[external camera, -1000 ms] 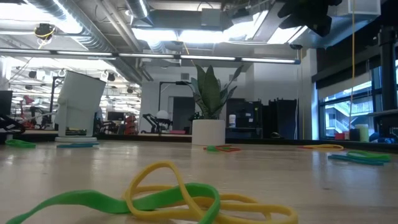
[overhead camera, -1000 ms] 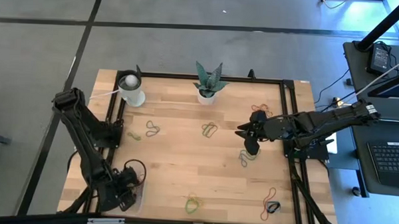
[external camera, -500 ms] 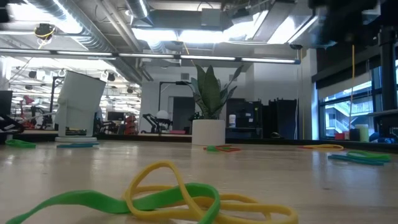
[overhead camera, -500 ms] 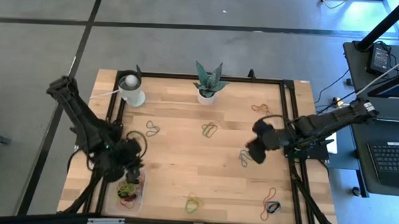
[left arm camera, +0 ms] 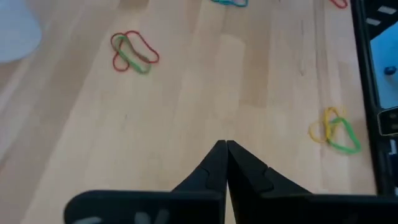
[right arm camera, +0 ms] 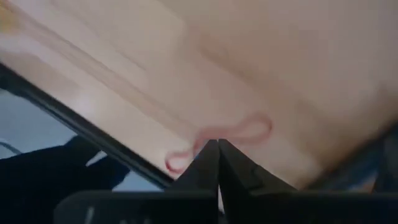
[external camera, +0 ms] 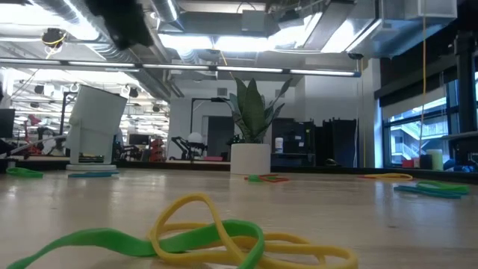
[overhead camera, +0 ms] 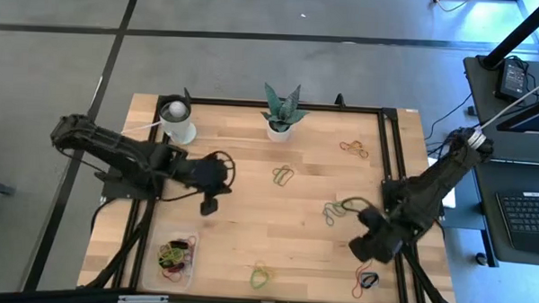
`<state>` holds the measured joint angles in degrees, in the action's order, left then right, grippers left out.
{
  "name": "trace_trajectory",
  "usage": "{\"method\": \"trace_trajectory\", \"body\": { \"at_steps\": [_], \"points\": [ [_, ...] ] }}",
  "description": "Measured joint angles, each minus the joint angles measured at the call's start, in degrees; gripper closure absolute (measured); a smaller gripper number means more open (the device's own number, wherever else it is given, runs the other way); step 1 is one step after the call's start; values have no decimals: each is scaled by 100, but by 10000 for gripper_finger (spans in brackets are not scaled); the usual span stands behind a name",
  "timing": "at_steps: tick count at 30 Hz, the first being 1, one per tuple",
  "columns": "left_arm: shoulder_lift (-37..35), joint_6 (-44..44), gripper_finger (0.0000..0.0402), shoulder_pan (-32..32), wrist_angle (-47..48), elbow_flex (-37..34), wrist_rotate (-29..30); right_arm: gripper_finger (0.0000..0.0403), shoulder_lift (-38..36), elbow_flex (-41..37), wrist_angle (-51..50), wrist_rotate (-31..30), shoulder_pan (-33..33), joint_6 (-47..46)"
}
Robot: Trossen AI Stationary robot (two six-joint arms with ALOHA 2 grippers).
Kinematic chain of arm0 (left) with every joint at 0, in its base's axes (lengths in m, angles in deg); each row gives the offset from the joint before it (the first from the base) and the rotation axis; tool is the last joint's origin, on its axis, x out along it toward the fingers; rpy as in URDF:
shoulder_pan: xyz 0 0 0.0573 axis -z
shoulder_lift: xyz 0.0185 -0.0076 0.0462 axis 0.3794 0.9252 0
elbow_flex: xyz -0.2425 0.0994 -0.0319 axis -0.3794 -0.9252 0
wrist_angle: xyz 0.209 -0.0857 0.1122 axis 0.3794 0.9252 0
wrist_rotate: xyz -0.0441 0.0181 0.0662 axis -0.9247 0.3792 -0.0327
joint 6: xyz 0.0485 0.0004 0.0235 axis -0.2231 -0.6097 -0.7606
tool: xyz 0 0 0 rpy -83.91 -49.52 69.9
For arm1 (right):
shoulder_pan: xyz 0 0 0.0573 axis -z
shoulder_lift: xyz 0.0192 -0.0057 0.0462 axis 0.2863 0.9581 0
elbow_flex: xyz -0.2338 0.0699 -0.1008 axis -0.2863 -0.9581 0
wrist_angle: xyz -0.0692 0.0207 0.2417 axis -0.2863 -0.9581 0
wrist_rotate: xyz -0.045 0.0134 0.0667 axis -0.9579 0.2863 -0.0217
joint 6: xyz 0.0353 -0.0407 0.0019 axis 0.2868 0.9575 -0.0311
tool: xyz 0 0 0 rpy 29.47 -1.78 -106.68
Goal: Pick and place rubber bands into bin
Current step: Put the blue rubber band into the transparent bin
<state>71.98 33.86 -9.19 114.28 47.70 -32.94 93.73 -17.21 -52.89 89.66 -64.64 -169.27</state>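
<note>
Overhead, both pincers are pressed together empty: left pincer [overhead camera: 212, 203] at nine o'clock on the bench [overhead camera: 248, 236], right pincer [overhead camera: 369, 248] at four.

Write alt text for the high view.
Seen from above, two dark arms reach over a wooden table strewn with rubber bands: the left gripper is shut above bare table left of centre, and the right gripper is shut near the front right corner. A plant and white cup stand at the back.

Reaching inward from the left side, left hand [overhead camera: 210, 203] hovering over the surface, fingers [left arm camera: 217, 167] pressed together. Folded along the right side, right hand [overhead camera: 366, 247] low near the front, fingers [right arm camera: 211, 160] likewise closed.
</note>
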Motion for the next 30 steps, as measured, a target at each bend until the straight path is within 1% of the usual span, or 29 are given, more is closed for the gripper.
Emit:
{"method": "trace_trajectory", "body": {
  "at_steps": [2, 5, 8, 11, 15, 19, 23, 26, 30],
  "points": [
    [78, -351, 400, -303, -160, 0, -244, 393, 183, 0, 127, 215, -291, -457],
    [204, -757, 400, -632, -406, 0, -495, 380, 418, 0, 438, 452, -663, -882],
    [346, -959, 400, -854, -654, 0, -715, 366, 601, 0, 804, 484, -947, -1028],
    [506, -1019, 400, -984, -855, 0, -955, 351, 786, 0, 1063, 456, -1136, -928],
    [727, -1020, 400, -1028, -1005, 0, -1060, 328, 1052, 0, 1194, 425, -1191, -623],
    [938, -971, 400, -1024, -1137, 0, -1089, 304, 1325, 0, 1367, 400, -1166, -566],
    [1138, -917, 400, -1024, -1289, 0, -1292, 282, 1590, 0, 1649, 297, -1120, -341],
    [1234, -917, 400, -1024, -1410, 0, -1305, 272, 1805, 0, 1847, 207, -1090, -285],
    [1285, -917, 400, -1024, -1450, 0, -1305, 268, 2088, 0, 2018, 209, -1027, -141]
  ]
}}
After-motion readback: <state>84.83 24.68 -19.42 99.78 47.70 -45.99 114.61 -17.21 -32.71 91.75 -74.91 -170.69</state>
